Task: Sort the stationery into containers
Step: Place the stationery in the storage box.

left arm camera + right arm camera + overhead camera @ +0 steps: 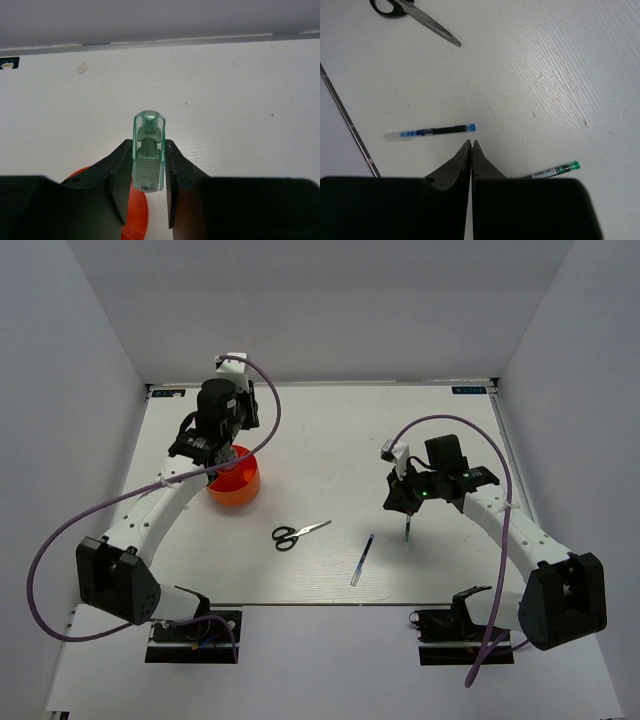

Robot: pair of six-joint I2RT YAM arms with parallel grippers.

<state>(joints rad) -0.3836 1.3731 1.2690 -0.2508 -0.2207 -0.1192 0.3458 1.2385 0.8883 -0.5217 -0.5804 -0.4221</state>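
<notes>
My left gripper (148, 150) is shut on the pale green tube (148, 162), which stands upright between the fingers, over the rim of the orange-red cup (136, 215). In the top view this gripper (249, 405) hangs over the cup (236, 484) at the left. My right gripper (471, 145) is shut and empty, well above the table. The thin blue pen (432, 132) lies just beyond its tips and the thin green pen (555, 171) to their right, partly hidden. The black-handled scissors (298, 534) lie mid-table. The markers and the eraser are out of view.
In the top view the blue pen (362, 560) lies near the table's front edge (330, 604) and the green pen (408, 530) sits under the right gripper (405, 506). White walls close in the table on the back and both sides.
</notes>
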